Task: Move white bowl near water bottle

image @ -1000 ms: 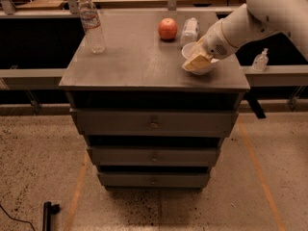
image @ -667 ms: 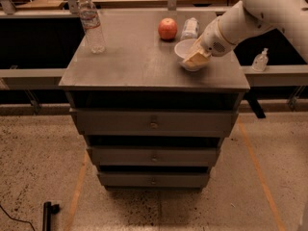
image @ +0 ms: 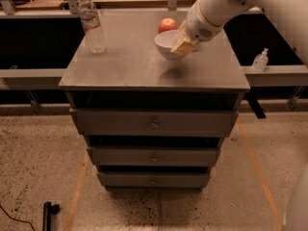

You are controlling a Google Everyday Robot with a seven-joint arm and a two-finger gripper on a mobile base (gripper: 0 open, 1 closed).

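The white bowl (image: 167, 44) hangs a little above the grey cabinet top (image: 130, 66), right of its middle, with its shadow on the surface below. My gripper (image: 182, 43) is shut on the bowl's right rim, at the end of the white arm that comes in from the upper right. The water bottle (image: 91, 23), clear with a white cap and pale label, stands upright near the left edge of the top, well to the left of the bowl.
A red apple (image: 167, 25) sits just behind the bowl. A small pump-top dispenser (image: 260, 60) stands on a ledge to the right of the cabinet. The cabinet has three drawers (image: 154, 124) below its top.
My gripper has carried the bowl leftward from the right side of the top toward the middle and raised it off the surface. The bottle and apple have not moved.
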